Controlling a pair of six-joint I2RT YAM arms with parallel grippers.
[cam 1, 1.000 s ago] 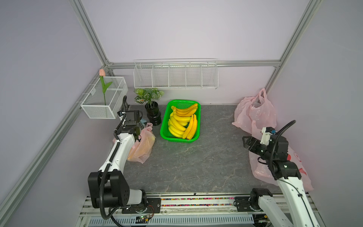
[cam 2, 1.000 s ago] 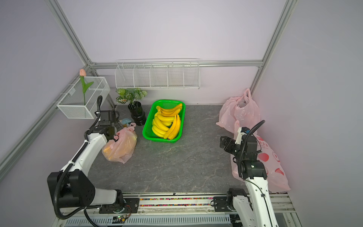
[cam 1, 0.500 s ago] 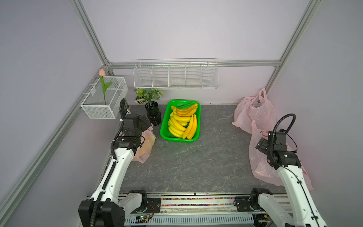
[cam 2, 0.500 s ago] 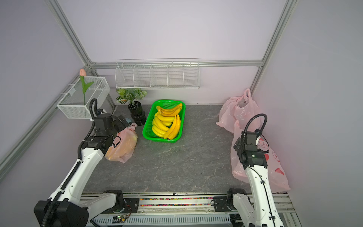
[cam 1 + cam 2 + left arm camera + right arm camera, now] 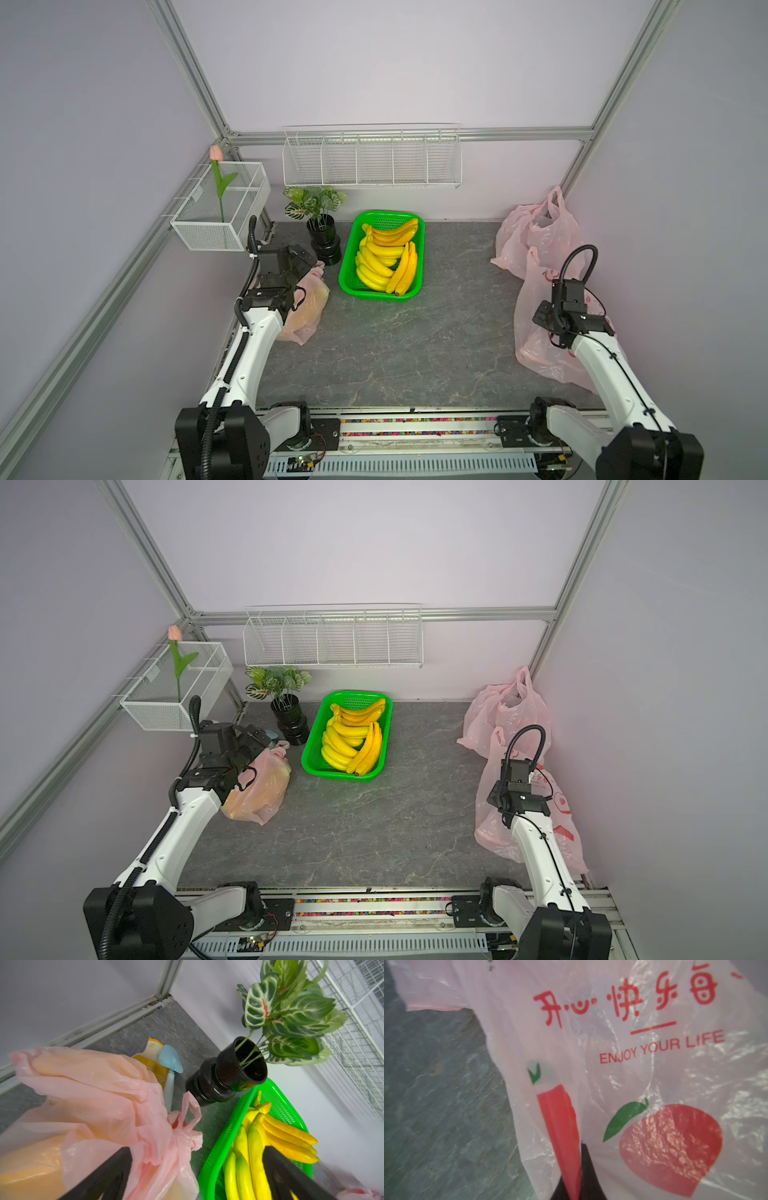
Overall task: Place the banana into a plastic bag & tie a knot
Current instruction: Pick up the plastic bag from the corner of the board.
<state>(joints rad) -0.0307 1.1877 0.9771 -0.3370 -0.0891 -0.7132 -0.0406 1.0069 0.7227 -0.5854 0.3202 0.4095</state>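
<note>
- In both top views, the bunch of yellow bananas (image 5: pixel 384 259) is lying in the green plastic mesh basket (image 5: pixel 348 270) at the upper middle of the frame. The basket is sitting on the grey marbled counter (image 5: pixel 415 353).
- At the left of the frame, the knotted pink plastic bag (image 5: pixel 309 309), yellow showing through it, is resting on the counter. The left gripper (image 5: pixel 304 257) is hovering over its far end, just beside the black pot with a green-and-white leafed plant (image 5: pixel 326 245).
- At the right of the frame, the right gripper (image 5: pixel 545 319) is pointing down onto the flat pink plastic bag (image 5: pixel 536 349) with red print. Its jaws are hiding under the wrist here. A crumpled pink plastic bag (image 5: pixel 536 232) is slumping in the upper right corner of the counter.
- In the left wrist view, the left gripper (image 5: pixel 197 1149) is standing wide open and holding nothing. The bag's knot (image 5: pixel 178 1132) is showing between its black fingers (image 5: pixel 116 1167), and one finger is overlapping the bananas (image 5: pixel 249 1147) in the basket (image 5: pixel 214 1159).
- In the right wrist view, the right gripper (image 5: pixel 576 1176) is closed, pinching a raised fold of the flat pink plastic bag (image 5: pixel 654 1053) at its printed red fruit. The bag is lying on the counter (image 5: pixel 436 1084).
</note>
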